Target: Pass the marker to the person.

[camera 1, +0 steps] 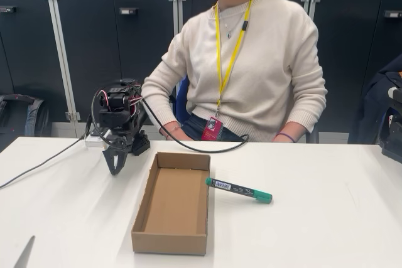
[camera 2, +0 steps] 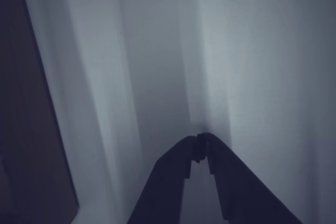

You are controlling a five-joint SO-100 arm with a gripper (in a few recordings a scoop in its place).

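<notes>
In the fixed view a white table [camera 1: 326, 218] fills the near part of the scene. The marker [camera 1: 239, 189] lies flat on it near the middle, just to the right of an open cardboard box [camera 1: 173, 208]. Its green cap points right and a little toward the near edge, and its other green end sits just beside the box's right wall; whether the two touch is unclear. The dark barrel shows a white printed label.

The black arm [camera 1: 118, 117] stands at the far left part of the table, left of the box and well apart from the marker. It is folded low, with the claw [camera 1: 115, 166] pointing down so its tips are at or just above the table surface. In the wrist view the claw [camera 2: 202, 142] has its two dark fingers [camera 2: 173, 182] drawn together until the tips meet, clenched on nothing, with bare pale table beyond them. A black cable [camera 1: 188, 147] loops from the arm across the far edge of the table, and another runs off to the left.

The person [camera 1: 251, 67] sits behind the far edge of the table, facing it, in a cream sweater with a yellow lanyard and a red badge [camera 1: 212, 128]. Both forearms drop below the table edge. Dark cabinets [camera 1: 94, 42] line the wall behind.
</notes>
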